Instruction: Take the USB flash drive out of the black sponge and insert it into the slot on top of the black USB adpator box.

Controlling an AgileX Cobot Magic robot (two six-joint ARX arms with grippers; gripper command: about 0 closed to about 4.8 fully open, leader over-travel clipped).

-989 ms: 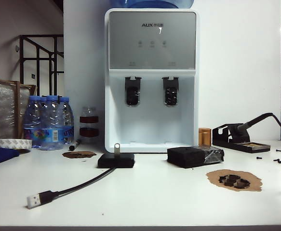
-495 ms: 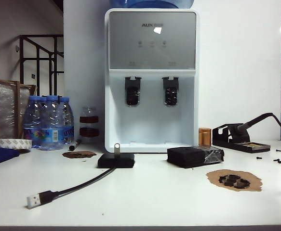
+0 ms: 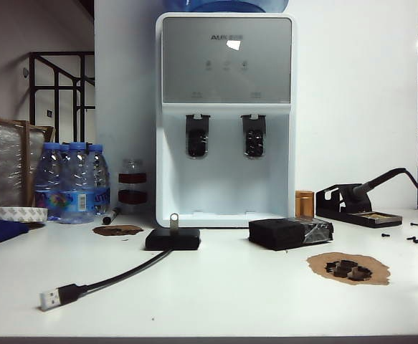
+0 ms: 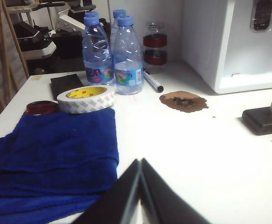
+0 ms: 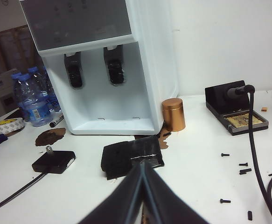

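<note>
USB flash drive [image 3: 173, 220]: tiny silver stick, loop end up, standing upright in the top of the black USB adpator box [image 3: 173, 239], well ahead of the closed left end effector [image 4: 141, 164] and off to its right. Box: low, flat, matte black, flat on the bench, its black cable [image 3: 119, 275] running to a silver plug [image 3: 49, 299]. Black sponge [image 5: 131, 160]: rectangular foam block, one end under shiny clear tape, lying flat just ahead of the closed right end effector [image 5: 141, 164].
</note>
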